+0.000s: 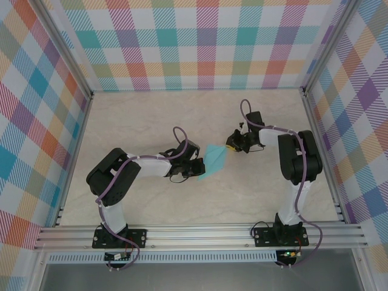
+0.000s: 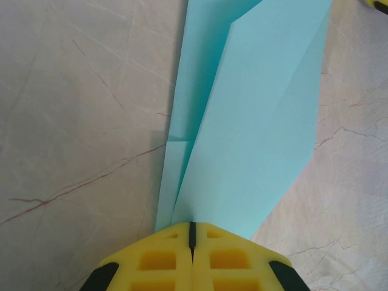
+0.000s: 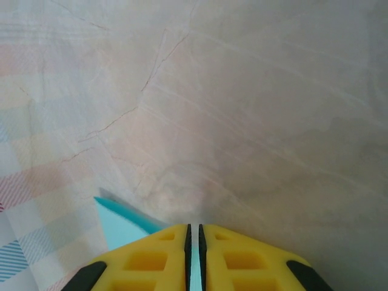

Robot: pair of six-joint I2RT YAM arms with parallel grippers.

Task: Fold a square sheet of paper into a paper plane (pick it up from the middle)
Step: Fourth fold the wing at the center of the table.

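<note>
Turquoise paper plane point(image 1: 214, 160) mid-frame, long axis lower-left to upper-right | left jaws clenched on lower-left end | right jaws slightly open at upper-right edge

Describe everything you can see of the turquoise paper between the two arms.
The turquoise paper is thin, matte and plain, partly folded into a long pointed shape with overlapping layers and sharp creases. It spans the gap between the arms over the marbled table. The left end effector is shut on one end, the right end effector slightly open at the opposite end. Whether it touches the table is unclear.
</note>
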